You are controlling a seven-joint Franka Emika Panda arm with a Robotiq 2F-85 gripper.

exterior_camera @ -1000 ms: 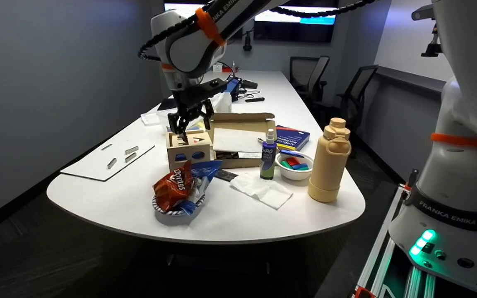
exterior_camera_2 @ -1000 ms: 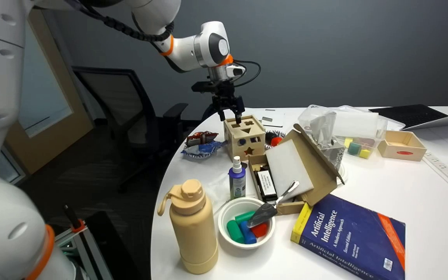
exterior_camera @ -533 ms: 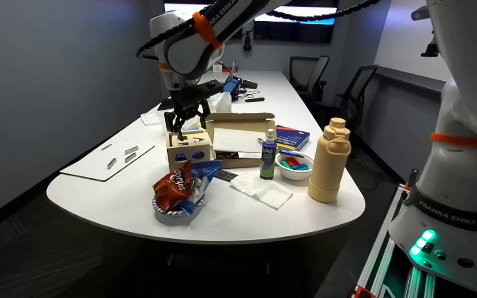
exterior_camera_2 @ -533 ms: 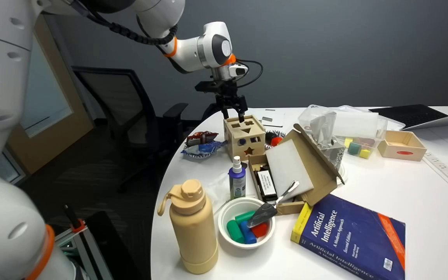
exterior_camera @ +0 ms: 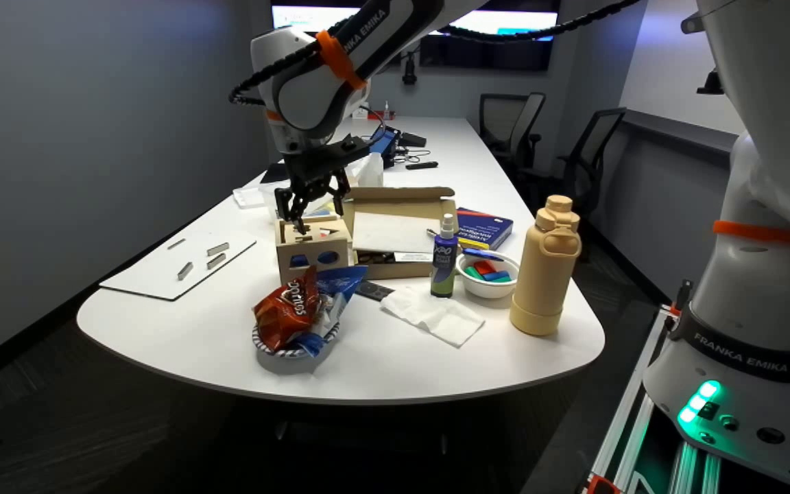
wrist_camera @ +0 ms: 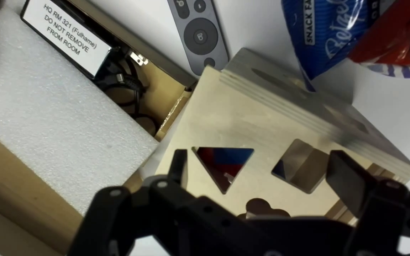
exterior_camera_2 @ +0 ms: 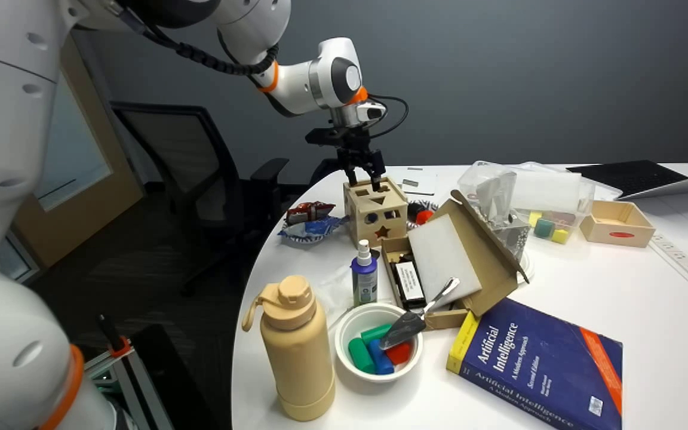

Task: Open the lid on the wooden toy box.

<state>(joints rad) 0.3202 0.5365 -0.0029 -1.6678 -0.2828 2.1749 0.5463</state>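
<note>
The wooden toy box [exterior_camera: 314, 259] is a small light-wood cube with shaped holes in its sides. It stands upright on the table in both exterior views [exterior_camera_2: 375, 224]. Its lid [wrist_camera: 255, 124] lies flat on top, with triangle, square and clover holes. Blue and red show inside through the triangle. My gripper [exterior_camera_2: 365, 185] points down just over the lid; it also shows in the exterior view [exterior_camera: 319, 218]. In the wrist view, the gripper [wrist_camera: 258, 156] is open and empty, fingers spread either side of the holes. One fingertip is close to the clover hole. I cannot tell whether it touches.
Snack bags [exterior_camera: 292, 309] lie in a bowl beside the toy box. An open cardboard box [exterior_camera_2: 475, 257] with white foam stands close on another side, and a remote [wrist_camera: 199, 35] lies nearby. A spray bottle [exterior_camera_2: 364, 278] and a tan jar [exterior_camera_2: 296, 352] stand nearer the robot base.
My gripper has shifted slightly over the lid, to the right in one view. The toy box and lid have not moved.
</note>
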